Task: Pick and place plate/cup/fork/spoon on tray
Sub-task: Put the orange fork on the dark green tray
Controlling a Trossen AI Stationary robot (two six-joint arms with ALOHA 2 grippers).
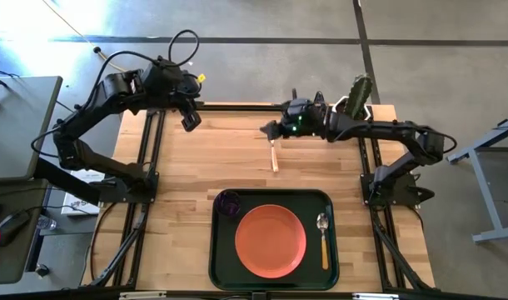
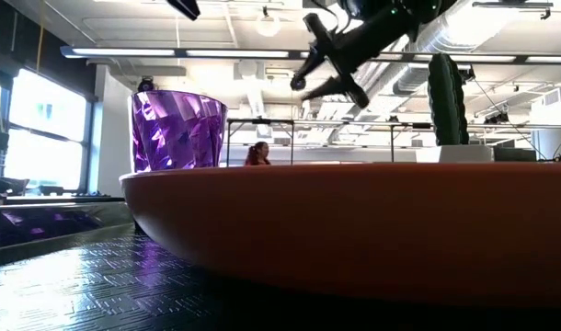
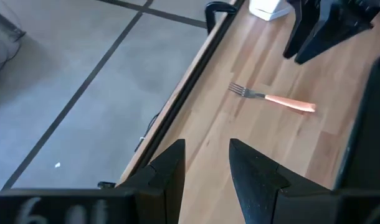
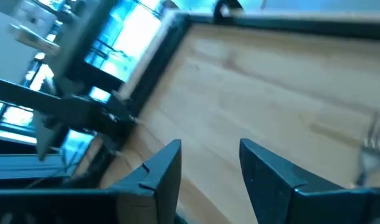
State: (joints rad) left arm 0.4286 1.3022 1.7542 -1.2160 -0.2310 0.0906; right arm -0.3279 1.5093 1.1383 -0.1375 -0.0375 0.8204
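Note:
The dark green tray (image 1: 221,250) lies at the table's near edge. On it rest the orange plate (image 1: 271,242), the purple cup (image 1: 229,202) in its far left corner, and the spoon (image 1: 323,237) along its right side. The fork (image 1: 274,157) lies flat on the bare wood beyond the tray, tines toward the far edge. My right gripper (image 1: 266,131) hangs open in the air just past the fork's tines (image 4: 370,152), holding nothing. My left gripper (image 1: 190,119) is open above the table's far left part; the fork (image 3: 271,98) shows ahead of it.
A white pot with a cactus (image 1: 358,100) stands at the table's far right corner, behind my right arm. Black frame rails (image 1: 150,167) run along the table's left and right sides. Bare wood lies between the tray and the far edge.

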